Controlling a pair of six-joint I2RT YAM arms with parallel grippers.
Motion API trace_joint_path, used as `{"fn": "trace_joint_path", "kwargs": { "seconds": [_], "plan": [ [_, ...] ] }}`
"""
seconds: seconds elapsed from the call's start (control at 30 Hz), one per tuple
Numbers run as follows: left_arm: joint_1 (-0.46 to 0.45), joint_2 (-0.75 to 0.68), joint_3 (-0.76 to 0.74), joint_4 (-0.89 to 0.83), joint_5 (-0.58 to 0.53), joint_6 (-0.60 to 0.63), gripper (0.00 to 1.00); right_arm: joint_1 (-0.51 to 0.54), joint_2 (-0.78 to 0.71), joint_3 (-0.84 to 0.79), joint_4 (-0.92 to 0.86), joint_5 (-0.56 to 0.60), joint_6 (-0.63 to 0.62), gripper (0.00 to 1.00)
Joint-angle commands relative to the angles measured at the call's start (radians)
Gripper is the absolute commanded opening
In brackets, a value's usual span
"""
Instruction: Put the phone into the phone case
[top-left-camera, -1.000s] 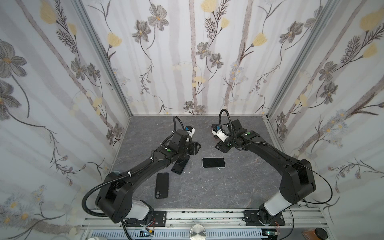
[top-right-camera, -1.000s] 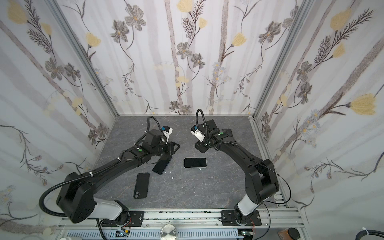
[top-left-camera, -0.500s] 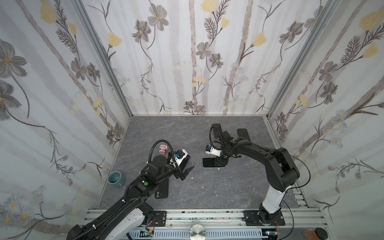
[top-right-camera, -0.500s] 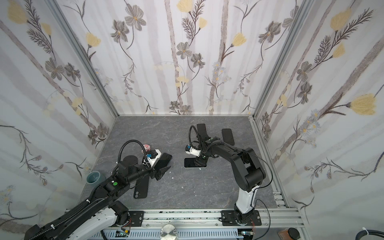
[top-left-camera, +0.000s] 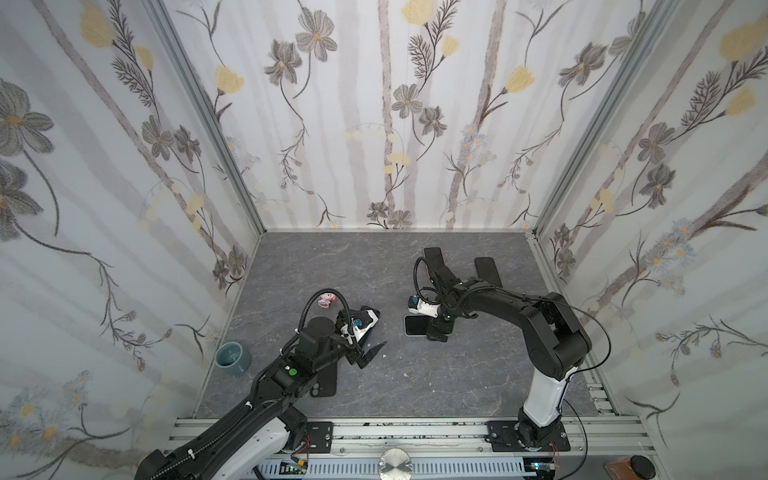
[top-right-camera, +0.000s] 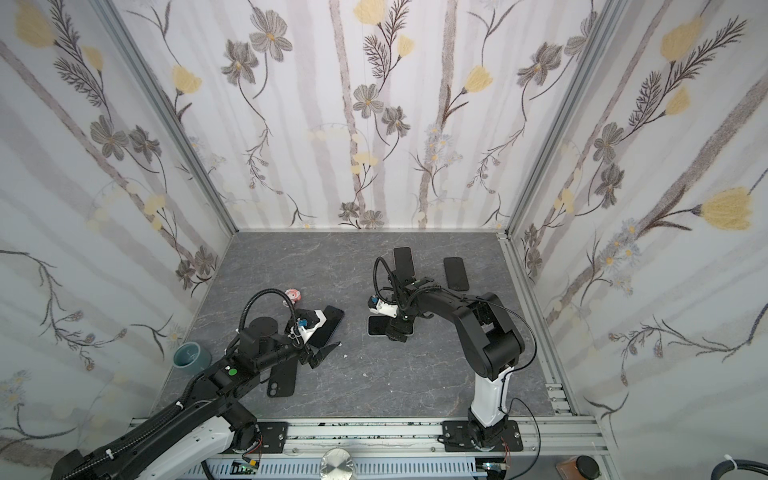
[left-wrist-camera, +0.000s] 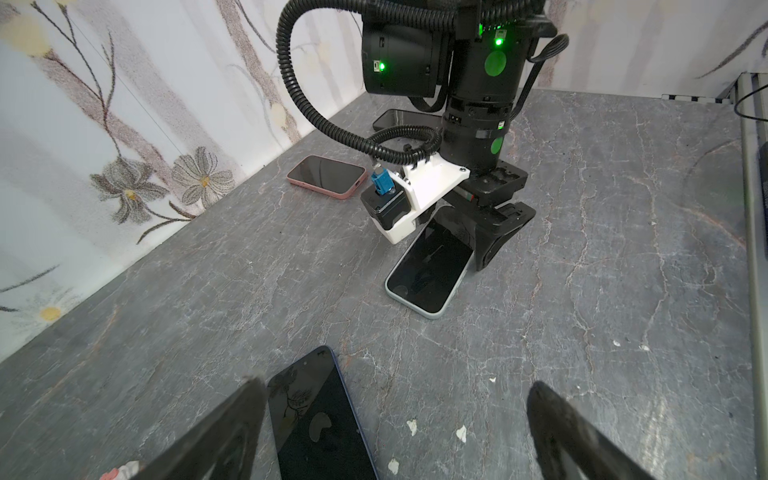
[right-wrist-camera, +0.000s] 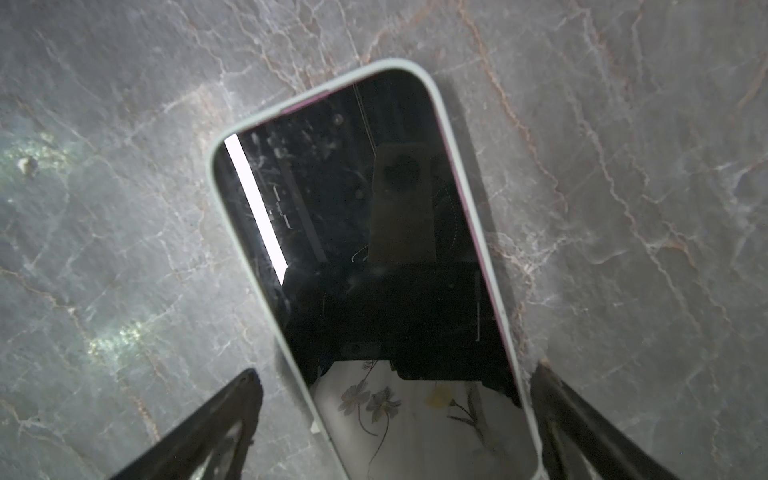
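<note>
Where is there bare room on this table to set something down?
Widest bare patch: the front middle of the table, between the black case and the right arm. Also the back left corner, behind the pink object. Crowded: the middle around the cased phone, and the back right, where two dark phones lie.

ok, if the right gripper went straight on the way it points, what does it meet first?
Likely the pale-rimmed phone: the right gripper points down at it, open, with its fingers either side of the phone's end. They may reach the table beside it first; depth is unclear.
</note>
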Motion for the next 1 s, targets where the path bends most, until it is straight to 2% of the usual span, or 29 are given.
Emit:
{"fn": "trace_joint_path", "kwargs": {
  "seconds": [0.0, 0.23, 0.33, 0.5, 0.7, 0.83, 0.97],
  "plan": [
    [0.0, 0.002, 0.004, 0.047, 0.012, 0.017, 1.0, 0.013, -0.017, -0.008, 0.007, 0.032, -0.018, 1.0],
    [-0.002, 0.005, -0.006, 0.055, 0.018, 0.014, 1.0, 0.035, 0.009, -0.001, 0.001, 0.087, -0.033, 1.0],
    [-0.004, 0.015, -0.007, 0.057, 0.028, 0.007, 1.0, 0.035, 0.037, 0.016, -0.038, 0.057, -0.033, 1.0],
    [-0.013, 0.014, -0.015, 0.065, 0.035, -0.001, 1.0, 0.034, 0.062, 0.034, -0.069, 0.022, -0.012, 0.94],
    [-0.016, 0.012, -0.023, 0.079, 0.027, 0.003, 1.0, 0.034, 0.072, 0.039, -0.089, 0.047, 0.011, 0.85],
    [-0.017, 0.02, -0.027, 0.1, 0.025, 0.002, 1.0, 0.026, 0.083, 0.069, -0.07, 0.068, 0.1, 0.79],
    [-0.015, 0.04, -0.028, 0.106, 0.021, 0.0, 1.0, 0.001, 0.134, 0.138, -0.085, 0.1, 0.26, 0.78]
  ]
}}
